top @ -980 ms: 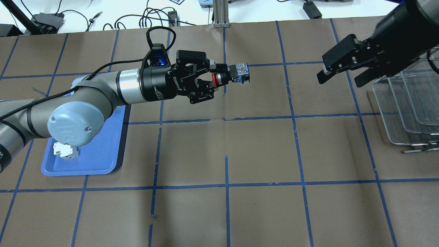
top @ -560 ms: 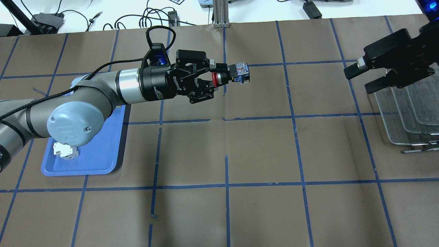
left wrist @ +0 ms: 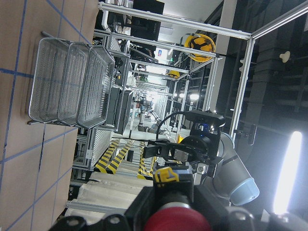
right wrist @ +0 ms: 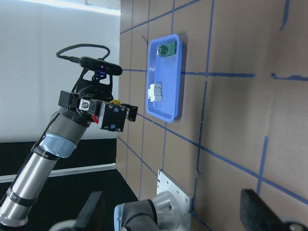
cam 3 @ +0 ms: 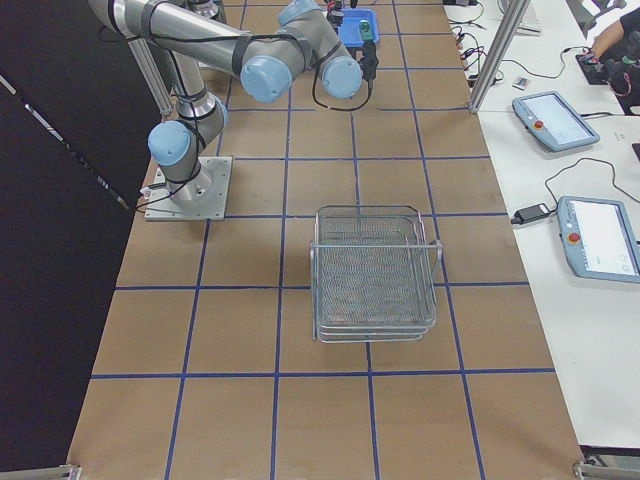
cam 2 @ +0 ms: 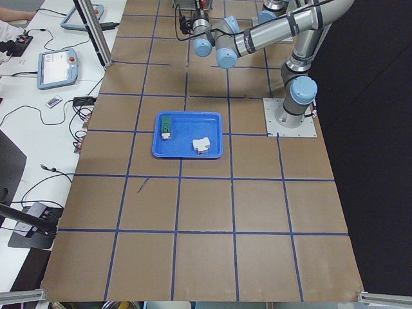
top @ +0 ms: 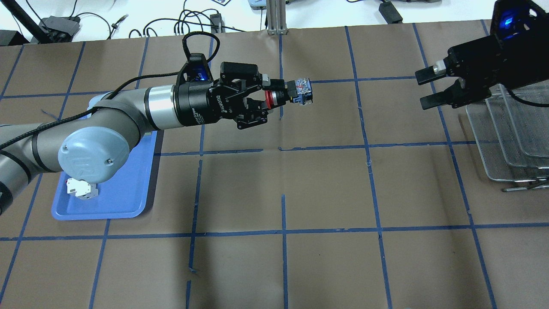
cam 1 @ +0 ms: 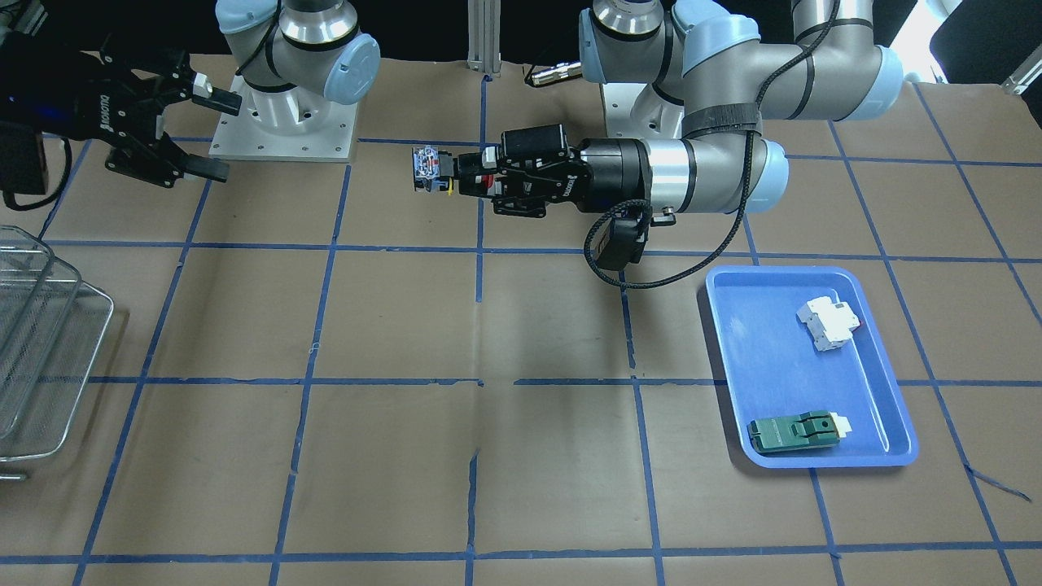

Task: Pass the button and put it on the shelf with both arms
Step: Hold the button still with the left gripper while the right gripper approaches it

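My left gripper is shut on the red cap end of the button and holds it level above the table, blue-and-clear base pointing right. It shows the same in the front view: gripper, button. My right gripper is open and empty, in the air right of the button with a wide gap between, jaws facing it; it also shows in the front view. The wire shelf stands at the right edge, behind the right gripper. The right wrist view shows the held button.
A blue tray lies under the left arm's elbow, with a white breaker and a green switch block in it. Brown paper with blue tape lines covers the table. Cables and devices lie beyond the far edge.
The right gripper swung right toward the shelf, then came back left and turned level, its open jaws now facing the button. The left arm and button have not moved.
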Robot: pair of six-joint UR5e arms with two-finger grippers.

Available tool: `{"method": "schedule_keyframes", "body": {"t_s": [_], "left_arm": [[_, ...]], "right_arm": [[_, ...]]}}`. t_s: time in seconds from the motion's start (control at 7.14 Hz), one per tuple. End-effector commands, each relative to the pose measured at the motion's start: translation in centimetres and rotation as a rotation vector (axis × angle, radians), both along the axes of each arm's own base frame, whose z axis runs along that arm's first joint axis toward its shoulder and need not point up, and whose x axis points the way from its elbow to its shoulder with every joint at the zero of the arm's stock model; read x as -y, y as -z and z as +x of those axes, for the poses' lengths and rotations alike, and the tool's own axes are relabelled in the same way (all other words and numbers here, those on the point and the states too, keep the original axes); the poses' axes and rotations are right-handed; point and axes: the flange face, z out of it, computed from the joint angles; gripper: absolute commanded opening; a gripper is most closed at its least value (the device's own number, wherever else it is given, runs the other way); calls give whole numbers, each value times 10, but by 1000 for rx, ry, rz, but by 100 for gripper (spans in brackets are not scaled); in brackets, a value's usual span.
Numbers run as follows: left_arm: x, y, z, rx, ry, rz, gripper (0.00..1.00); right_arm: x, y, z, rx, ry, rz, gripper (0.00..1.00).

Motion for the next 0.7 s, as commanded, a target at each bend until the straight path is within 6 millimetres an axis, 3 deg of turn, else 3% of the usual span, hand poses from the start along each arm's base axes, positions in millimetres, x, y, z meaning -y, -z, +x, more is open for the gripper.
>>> {"method": "schedule_keyframes", "body": {"t_s": [0.0, 0.28, 0.42, 0.56], "left_arm": [[0, 1, 0, 2, 1, 1, 0], [-1, -2, 0, 2, 1, -5, 0], [-2, -2, -1, 2, 2, -5, 0], [-2, -3, -1, 2, 2, -8, 0]], "right_arm": [[-6, 41, 50, 149, 10, 81, 100], [-14, 57, 65, 232, 88, 175, 100], [-10, 54, 70, 285, 166, 219, 99], [-12, 52, 88, 280, 140, 257, 100]]}}
